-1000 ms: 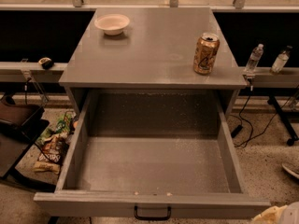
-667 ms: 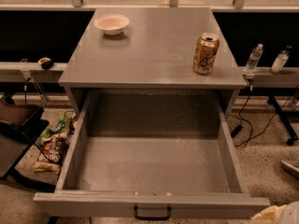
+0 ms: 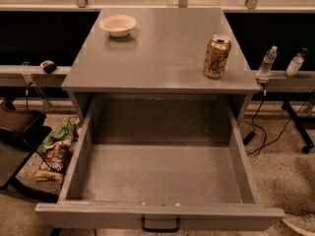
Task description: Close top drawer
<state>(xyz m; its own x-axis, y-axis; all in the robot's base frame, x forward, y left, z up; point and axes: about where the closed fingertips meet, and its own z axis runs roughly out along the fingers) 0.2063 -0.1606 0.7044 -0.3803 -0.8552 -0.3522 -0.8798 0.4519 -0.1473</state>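
Observation:
The top drawer (image 3: 162, 173) is pulled fully out of the grey cabinet (image 3: 157, 48). Its deep speckled grey interior is empty. Its front panel (image 3: 98, 216) runs along the bottom edge of the camera view, with the small black bar handle (image 3: 160, 225) at its centre. My gripper is not in view. Only a pale rounded shape (image 3: 301, 225) shows at the bottom right corner, just right of the drawer's front; I cannot tell what it is.
On the cabinet top stand a white bowl (image 3: 118, 25) at the back left and a gold drink can (image 3: 217, 56) at the right. Two small bottles (image 3: 267, 63) sit on a rail at the right. Snack bags (image 3: 55, 154) and a dark chair (image 3: 17, 141) are on the floor at left, cables (image 3: 268, 132) at right.
The earlier pale shape at the bottom right corner has left the view; a different one now shows there. The drawer stands open as before.

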